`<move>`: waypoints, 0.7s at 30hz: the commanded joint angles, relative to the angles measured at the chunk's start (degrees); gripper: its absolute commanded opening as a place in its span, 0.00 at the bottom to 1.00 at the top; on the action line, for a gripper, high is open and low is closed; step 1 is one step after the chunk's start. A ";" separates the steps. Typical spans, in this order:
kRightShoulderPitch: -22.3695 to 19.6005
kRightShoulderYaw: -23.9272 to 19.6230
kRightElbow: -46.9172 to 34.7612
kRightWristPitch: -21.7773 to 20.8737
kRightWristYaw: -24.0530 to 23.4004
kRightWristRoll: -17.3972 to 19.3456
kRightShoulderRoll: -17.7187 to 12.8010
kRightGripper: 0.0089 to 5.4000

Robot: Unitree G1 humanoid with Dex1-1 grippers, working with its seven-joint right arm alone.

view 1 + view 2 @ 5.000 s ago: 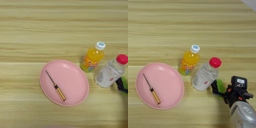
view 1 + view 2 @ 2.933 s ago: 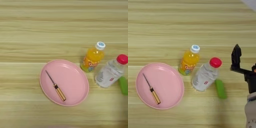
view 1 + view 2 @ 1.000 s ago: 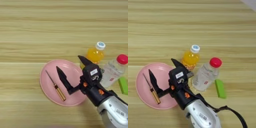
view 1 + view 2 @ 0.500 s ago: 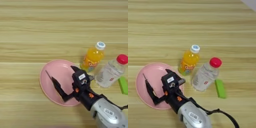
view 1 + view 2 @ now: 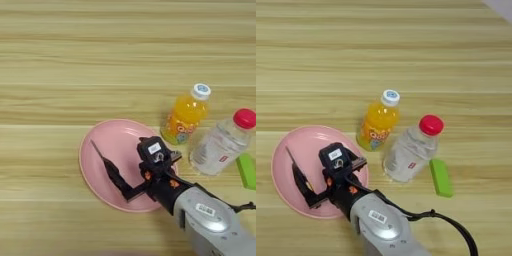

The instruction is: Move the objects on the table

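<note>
Screwdriver lies in the pink plate; the right end effector straddles its handle, fingers spread, gripping nothing. Closing off-centre could skid it across the plate.

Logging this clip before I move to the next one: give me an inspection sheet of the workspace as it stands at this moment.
Surface: light-wood table, striped grain, no spills seen.
Job's things: screwdriver lies on the pink plate, its handle hidden under the pincer; clear bottle with red cap stands right of the plate.
Clutter: orange juice bottle with white cap; green block lying flat beside the clear bottle.
Grippers: right pincer is low over the plate at the screwdriver's handle end; whether it grips is not readable.
Cables: black cable trails from the forearm.
Surroundings: a pale grey area seen beyond the table at the top right corner.
</note>
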 commanded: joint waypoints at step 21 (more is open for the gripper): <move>-3.23 2.47 6.12 -1.05 0.68 -4.41 -0.59 1.00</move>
